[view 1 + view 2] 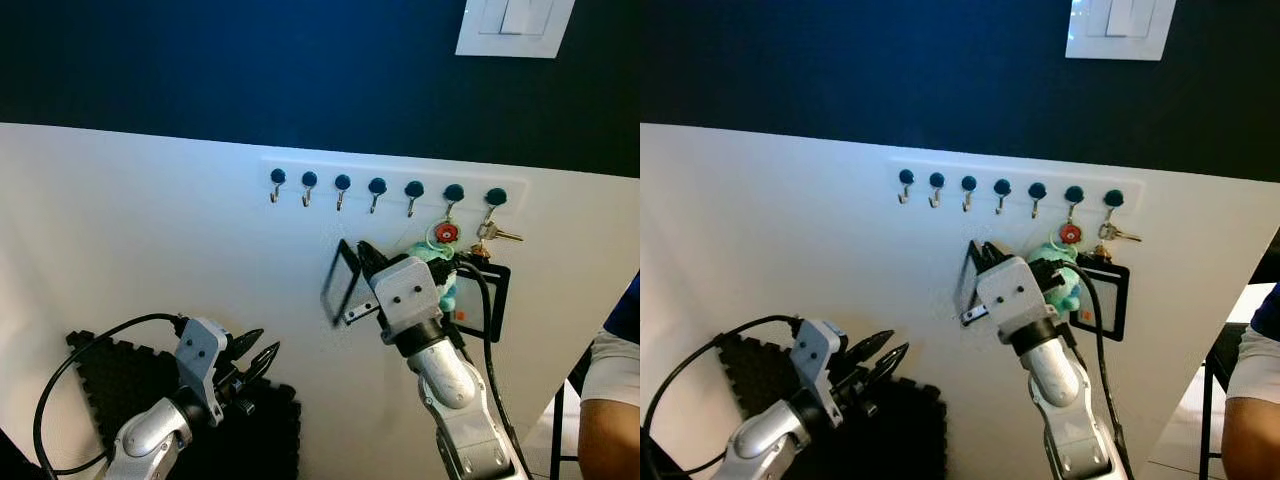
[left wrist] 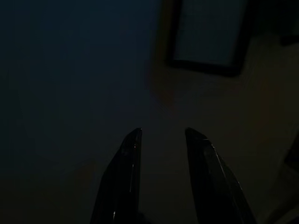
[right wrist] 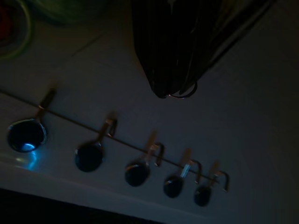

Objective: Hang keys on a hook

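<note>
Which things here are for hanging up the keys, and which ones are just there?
For the job:
- right gripper, raised at the wall
- key ring at its fingertips
- row of hooks

Just there:
- keys already hanging
- red tag
- light switch
- black mat
- left gripper, low, idle

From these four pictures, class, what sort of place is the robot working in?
Probably a home entryway or hallway. A row of hooks is fixed to a white wall, with keys already hanging from one, and a light switch sits higher up. The right gripper is raised below the hooks.
</note>
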`<state>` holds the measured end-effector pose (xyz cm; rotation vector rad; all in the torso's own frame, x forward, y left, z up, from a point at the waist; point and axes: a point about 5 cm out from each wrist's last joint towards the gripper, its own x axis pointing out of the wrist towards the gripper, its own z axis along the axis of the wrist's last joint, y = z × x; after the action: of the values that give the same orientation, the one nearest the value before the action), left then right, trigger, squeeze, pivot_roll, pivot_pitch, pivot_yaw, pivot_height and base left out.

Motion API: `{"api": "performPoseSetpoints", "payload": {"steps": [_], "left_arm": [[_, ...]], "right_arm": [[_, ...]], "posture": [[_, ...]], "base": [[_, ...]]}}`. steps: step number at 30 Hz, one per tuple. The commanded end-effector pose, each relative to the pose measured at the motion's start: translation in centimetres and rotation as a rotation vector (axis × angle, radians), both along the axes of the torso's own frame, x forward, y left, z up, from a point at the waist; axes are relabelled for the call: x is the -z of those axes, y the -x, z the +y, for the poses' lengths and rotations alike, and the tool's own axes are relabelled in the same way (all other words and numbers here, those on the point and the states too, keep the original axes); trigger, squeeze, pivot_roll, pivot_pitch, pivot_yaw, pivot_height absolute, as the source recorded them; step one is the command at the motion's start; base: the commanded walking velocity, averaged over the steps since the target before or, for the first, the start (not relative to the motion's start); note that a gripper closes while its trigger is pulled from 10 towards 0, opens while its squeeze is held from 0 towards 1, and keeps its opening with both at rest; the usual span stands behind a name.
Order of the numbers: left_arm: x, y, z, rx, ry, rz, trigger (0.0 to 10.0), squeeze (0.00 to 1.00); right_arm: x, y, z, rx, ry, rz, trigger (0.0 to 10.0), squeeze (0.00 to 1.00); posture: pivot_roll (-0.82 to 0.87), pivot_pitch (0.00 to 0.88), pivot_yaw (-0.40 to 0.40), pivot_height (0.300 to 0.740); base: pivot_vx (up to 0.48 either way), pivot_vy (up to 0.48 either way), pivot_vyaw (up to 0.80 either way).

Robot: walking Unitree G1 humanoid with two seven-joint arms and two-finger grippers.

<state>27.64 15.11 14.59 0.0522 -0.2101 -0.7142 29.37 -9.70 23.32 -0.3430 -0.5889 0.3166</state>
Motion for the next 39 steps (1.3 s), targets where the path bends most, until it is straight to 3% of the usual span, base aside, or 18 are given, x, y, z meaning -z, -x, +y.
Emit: {"api": "performPoseSetpoints", "payload": {"steps": [1,7,16,20,39], "left_arm": [[-0.8,0.1,-0.2,0.031,0.055,0.000,10.0,0.00],[-2.8,0.4,-0.6,0.075,0.136,-0.068,10.0,0.00],[-3.7,0.0,-0.3,0.042,0.160,-0.091,10.0,0.00],[-3.7,-0.3,-0.1,0.008,0.156,-0.091,10.0,0.00],[-4.2,-0.5,-0.4,-0.004,0.168,-0.101,10.0,0.00]], "right_arm": [[-0.3,0.3,0.7,-0.065,-0.006,-0.020,10.0,0.00],[-1.1,0.6,0.7,-0.129,-0.003,-0.062,10.0,0.00],[-2.3,1.1,0.2,-0.159,-0.018,-0.127,10.0,0.00],[-3.7,0.8,-1.0,-0.091,-0.044,-0.197,10.0,0.00],[-3.8,-1.3,-3.1,0.046,-0.080,-0.158,10.0,0.00]], "posture": [[0.03,0.045,0.006,0.740],[0.03,0.049,0.007,0.740],[0.04,0.052,0.004,0.740],[0.04,0.053,0.006,0.740],[0.04,0.058,0.010,0.740]], "base": [[0.000,0.000,0.00],[0.000,0.000,0.00],[0.000,0.000,0.00],[0.000,0.000,0.00],[0.000,0.000,0.00]]}}
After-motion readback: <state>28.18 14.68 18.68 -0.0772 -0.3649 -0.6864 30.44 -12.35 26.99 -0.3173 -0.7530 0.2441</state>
